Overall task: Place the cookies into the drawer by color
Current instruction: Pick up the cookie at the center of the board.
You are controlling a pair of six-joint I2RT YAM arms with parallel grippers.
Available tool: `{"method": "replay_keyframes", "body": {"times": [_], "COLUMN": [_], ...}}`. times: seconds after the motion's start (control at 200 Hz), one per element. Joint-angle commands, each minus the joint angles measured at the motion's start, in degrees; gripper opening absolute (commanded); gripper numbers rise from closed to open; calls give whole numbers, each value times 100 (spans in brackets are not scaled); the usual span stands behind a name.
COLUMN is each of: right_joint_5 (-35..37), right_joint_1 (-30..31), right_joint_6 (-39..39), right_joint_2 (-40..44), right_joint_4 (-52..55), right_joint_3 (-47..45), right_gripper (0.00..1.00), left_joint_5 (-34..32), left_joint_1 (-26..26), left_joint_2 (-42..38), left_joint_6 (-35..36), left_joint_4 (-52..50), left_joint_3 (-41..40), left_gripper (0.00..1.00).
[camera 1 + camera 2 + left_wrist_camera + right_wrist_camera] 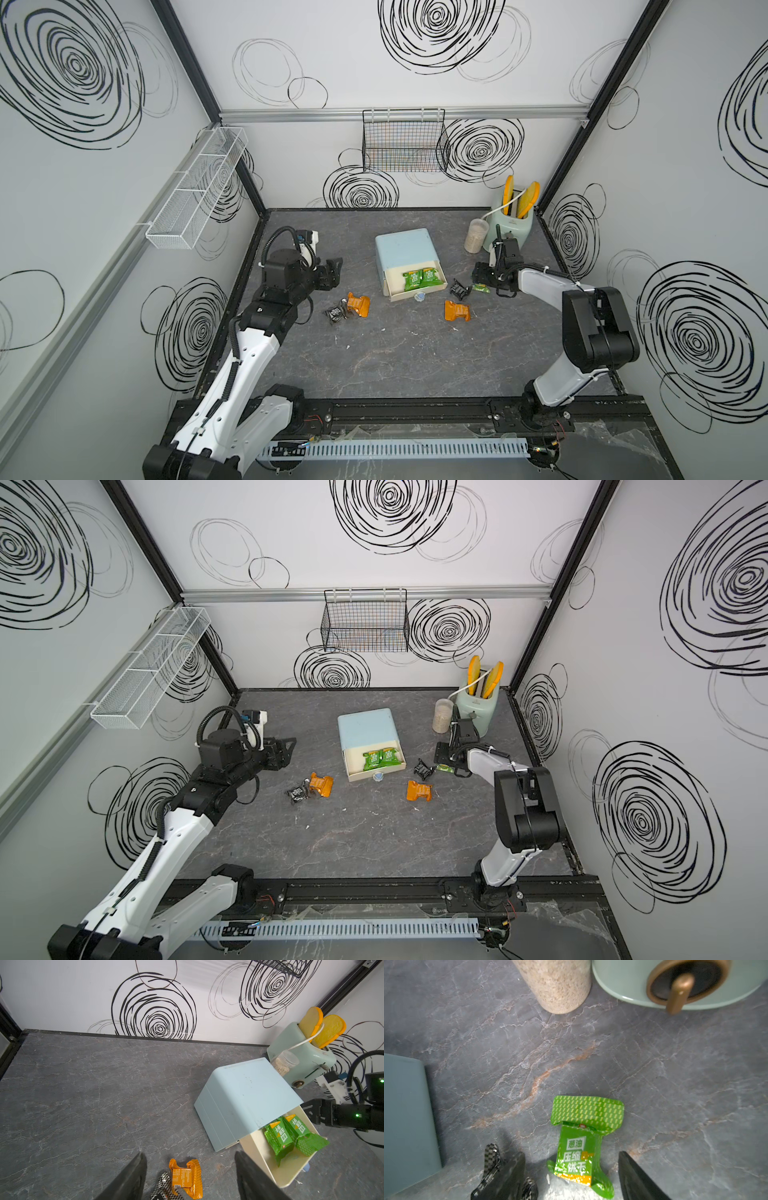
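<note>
The drawer (395, 284) stands pulled out with two green cookies (422, 278) lying in it, so green evidently belongs there. The right claw (571, 1157) hangs spread astride a third green cookie (583, 1136) on the table (675, 1084), lined up to pinch it. The left claw (190, 1155), also spread and empty, hovers by an orange cookie (186, 1178) and a black cookie (161, 1186).

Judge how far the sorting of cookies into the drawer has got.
Done: two green cookies lie in the open drawer. In hand: the open right gripper straddles a third green cookie on the table, not yet gripped. Remaining: two orange cookies and two black cookies on the table; the left gripper is open, empty.
</note>
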State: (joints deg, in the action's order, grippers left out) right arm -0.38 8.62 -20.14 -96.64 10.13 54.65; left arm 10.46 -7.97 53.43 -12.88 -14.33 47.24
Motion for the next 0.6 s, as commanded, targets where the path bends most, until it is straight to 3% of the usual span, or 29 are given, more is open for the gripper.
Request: {"method": "replay_keyframes", "body": {"times": [0.0,0.48,0.595], "right_joint_5": [487,818,862], "right_joint_1": [103,289,302], "right_joint_6": [-188,-464,-473], "right_joint_2": [-190,-641,-703], "right_joint_4": [336,299,293], "right_joint_3": [211,335,335], "right_gripper": [70,56,49], "left_joint_5": [38,198,211], "left_joint_1": [93,234,263], "left_joint_2": [-87,-87,-92], "left_joint_6": [-61,-135,-144], "left_joint_4": [367,421,438], "left_joint_3": [-66,-110,-110], "left_gripper": [72,72,72]}}
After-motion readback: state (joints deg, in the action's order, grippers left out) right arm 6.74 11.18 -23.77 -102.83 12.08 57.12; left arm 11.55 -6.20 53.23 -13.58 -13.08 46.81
